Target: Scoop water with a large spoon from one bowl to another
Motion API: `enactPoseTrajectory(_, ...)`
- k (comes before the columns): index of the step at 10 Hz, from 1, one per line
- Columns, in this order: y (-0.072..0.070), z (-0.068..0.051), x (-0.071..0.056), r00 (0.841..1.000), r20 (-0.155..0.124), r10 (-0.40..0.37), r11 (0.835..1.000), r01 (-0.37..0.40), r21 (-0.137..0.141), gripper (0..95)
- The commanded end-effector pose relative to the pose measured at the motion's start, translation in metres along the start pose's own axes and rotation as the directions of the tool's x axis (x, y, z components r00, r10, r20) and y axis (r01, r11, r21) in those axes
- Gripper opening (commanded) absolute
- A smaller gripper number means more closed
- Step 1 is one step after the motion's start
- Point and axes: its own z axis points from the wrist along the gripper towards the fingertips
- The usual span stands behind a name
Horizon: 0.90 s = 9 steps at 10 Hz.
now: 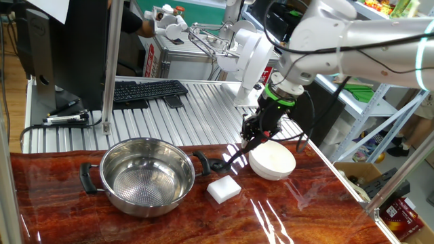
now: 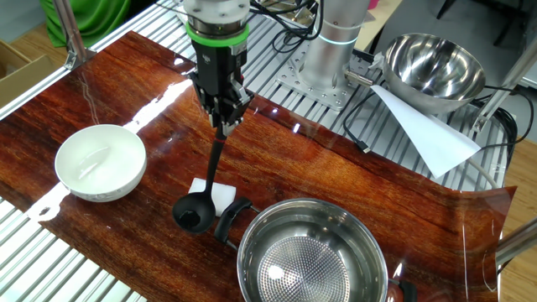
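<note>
Hanging ladle (image 2: 191, 215) beside pot (image 2: 312, 252) rim

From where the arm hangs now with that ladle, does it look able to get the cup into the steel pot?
Probably yes: the gripper holds the ladle just beside the pot, whose top is open.

Pretty sleek arm (image 1: 352, 30): glossy white rounded shells with grey joint sections, and black cables looping loosely along the outside. There's a bright green ring (image 2: 218, 33) at the wrist, then it's all black below, a chunky block ending in the gripper (image 2: 225, 113) with two short dark fingers.
</note>
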Motion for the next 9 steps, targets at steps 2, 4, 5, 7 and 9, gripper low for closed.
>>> enactPoseTrajectory(2,0.0,-0.0003,-0.0006,1.0,0.005,-0.004,1.0,0.004,0.005,0.0)
enactPoseTrajectory(4,0.0,-0.0003,-0.0006,1.0,-0.007,-0.002,1.0,0.002,0.003,0.0)
enactPoseTrajectory(5,0.0,-0.0003,-0.0006,1.0,-0.012,-0.003,1.0,0.003,-0.001,0.0)
enactPoseTrajectory(7,0.0,-0.0003,-0.0006,1.0,-0.014,-0.003,1.0,0.003,-0.009,0.0)
enactPoseTrajectory(9,0.0,-0.0003,-0.0006,1.0,-0.012,-0.012,1.0,0.012,-0.017,0.0)
